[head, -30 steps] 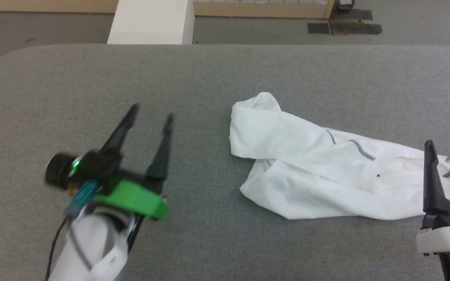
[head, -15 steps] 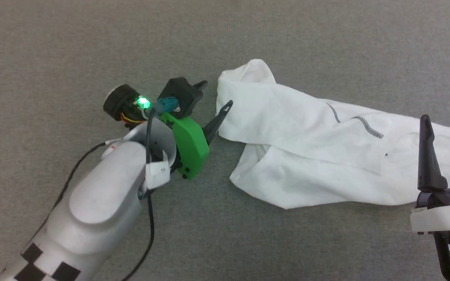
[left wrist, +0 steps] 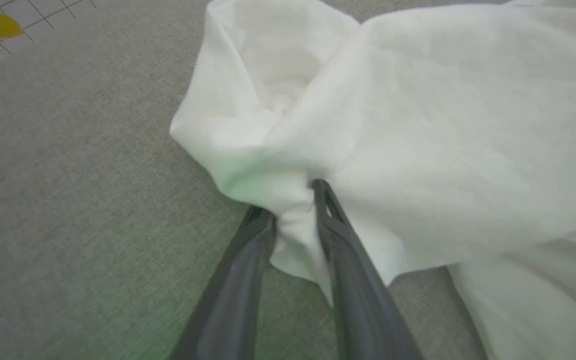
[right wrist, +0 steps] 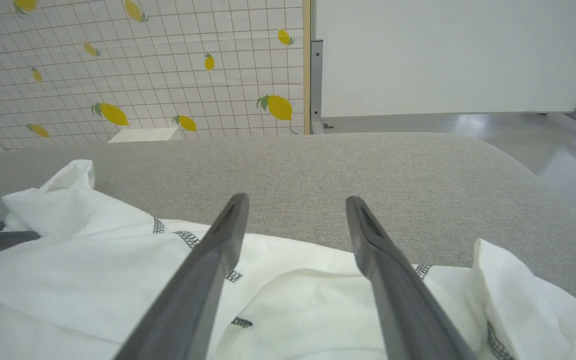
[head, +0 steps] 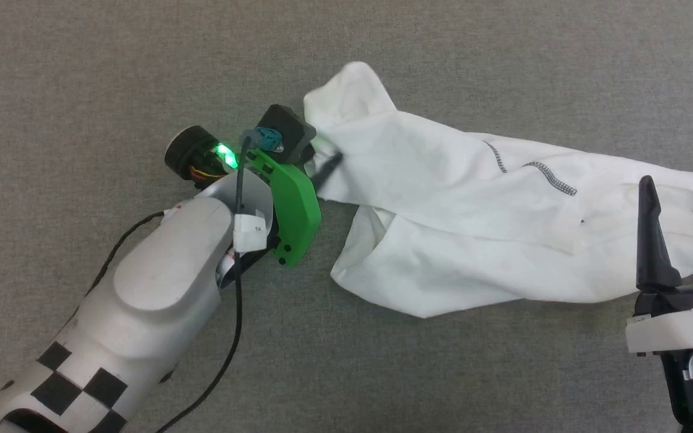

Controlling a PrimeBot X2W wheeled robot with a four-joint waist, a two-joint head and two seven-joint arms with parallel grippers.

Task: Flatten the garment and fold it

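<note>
The garment, white with dark zigzag stitching, lies crumpled across the grey table, running from the middle to the right edge. At its left end, my left gripper is shut on a bunched fold. In the left wrist view the two fingers pinch the cloth between them, with my left gripper low over the table. My right gripper hovers open above the garment's right part. In the right wrist view my right gripper has nothing between its fingers, and the garment lies beneath.
The grey padded table ends in a rounded far edge. Beyond it stand a lemon-patterned wall, a white panel and a small white box. My left arm's cable trails over the table.
My left gripper has reached right to the garment's left end and closed on a fold, drawing the cloth slightly. The head camera has tilted down. The right gripper stays open.
</note>
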